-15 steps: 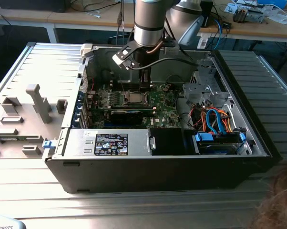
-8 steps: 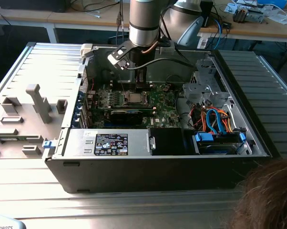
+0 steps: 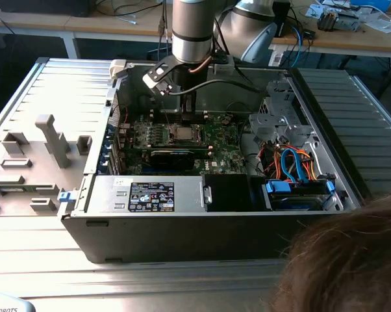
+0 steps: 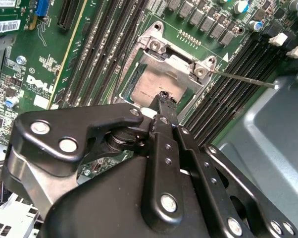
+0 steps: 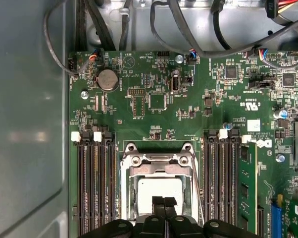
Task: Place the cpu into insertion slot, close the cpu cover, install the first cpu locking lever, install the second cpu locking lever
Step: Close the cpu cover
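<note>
Pointing down into the open black metal computer case [image 3: 182, 231], the black two-fingered gripper [image 5: 162, 202] has its fingertips pressed together, holding nothing, right over the small square silver-grey cpu [image 5: 154, 187]. The cpu sits in the silver-rimmed insertion slot [image 5: 125, 183] on the green motherboard [image 5: 154, 124], at the case's far side. The thin silvery cpu cover [image 5: 159, 169] lies framing it.

We see a silver-grey cylindrical arm [image 3: 192, 26] with a dark band, a black cable [image 3: 221, 85] curving off its wrist, and a matte black gripper [image 4: 165, 101] of jointed link plates with silver rivets.
</note>
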{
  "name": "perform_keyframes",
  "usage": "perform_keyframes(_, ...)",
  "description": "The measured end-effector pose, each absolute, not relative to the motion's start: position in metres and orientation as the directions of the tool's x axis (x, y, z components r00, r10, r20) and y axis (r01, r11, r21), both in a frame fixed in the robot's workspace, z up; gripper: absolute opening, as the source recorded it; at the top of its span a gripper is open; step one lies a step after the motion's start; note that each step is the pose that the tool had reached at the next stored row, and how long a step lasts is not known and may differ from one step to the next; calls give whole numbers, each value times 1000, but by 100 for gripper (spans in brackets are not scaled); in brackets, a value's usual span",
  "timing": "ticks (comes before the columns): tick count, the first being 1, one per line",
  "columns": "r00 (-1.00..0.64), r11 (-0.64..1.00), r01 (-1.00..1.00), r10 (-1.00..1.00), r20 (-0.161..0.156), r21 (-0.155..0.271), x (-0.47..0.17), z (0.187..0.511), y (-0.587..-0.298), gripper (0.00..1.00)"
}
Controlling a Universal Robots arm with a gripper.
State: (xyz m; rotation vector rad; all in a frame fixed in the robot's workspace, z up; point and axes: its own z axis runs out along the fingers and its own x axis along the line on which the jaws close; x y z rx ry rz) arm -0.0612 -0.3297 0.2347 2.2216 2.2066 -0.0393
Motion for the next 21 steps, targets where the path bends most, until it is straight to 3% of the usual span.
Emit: perform_keyframes(21, 7, -7, 1000, 1000, -25, -11, -77, 233, -330, 11)
